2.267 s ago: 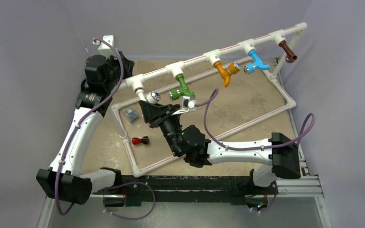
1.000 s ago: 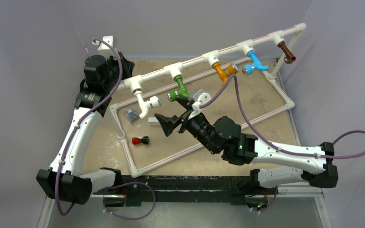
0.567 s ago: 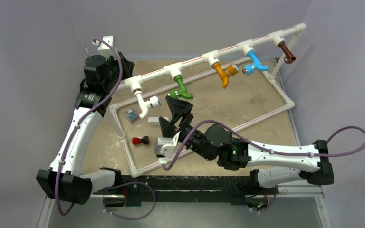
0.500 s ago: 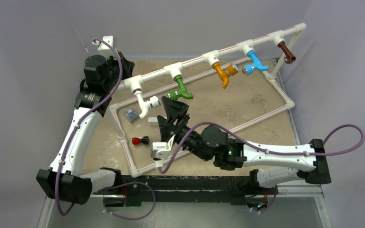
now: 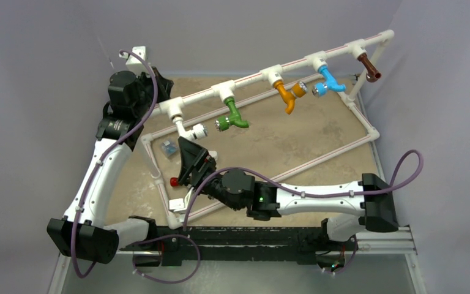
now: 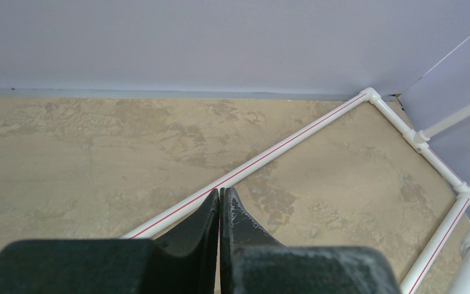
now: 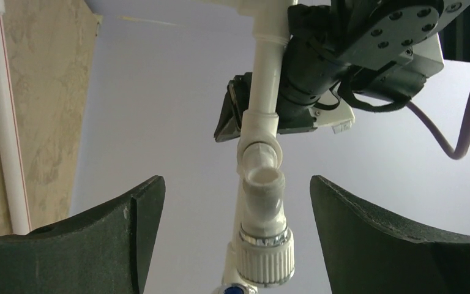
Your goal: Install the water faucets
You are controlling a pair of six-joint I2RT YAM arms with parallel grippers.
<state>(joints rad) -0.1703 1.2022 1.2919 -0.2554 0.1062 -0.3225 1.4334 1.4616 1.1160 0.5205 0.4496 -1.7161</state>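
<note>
Top external camera looks down on both arms. The right arm lies long and low across the table (image 5: 318,131), with its elbow near the right edge and its wrist far over on the left side. The right gripper (image 5: 191,156) points up at the white faucet (image 5: 191,130) from just below it. On the right wrist camera its two black fingers (image 7: 98,239) are spread wide and hold nothing. The white faucet shows in the gap between them, and neither finger touches it.

The white faucet hangs at the left end of the long white pipe (image 5: 254,76). Next along the pipe hang the green faucet (image 5: 232,117), the orange faucet (image 5: 287,95), the blue faucet (image 5: 330,79) and the brown faucet (image 5: 370,66).

The left arm is folded up at the far left corner. The left gripper (image 6: 220,211) is squeezed tight with nothing in it, above the sandy table.
</note>
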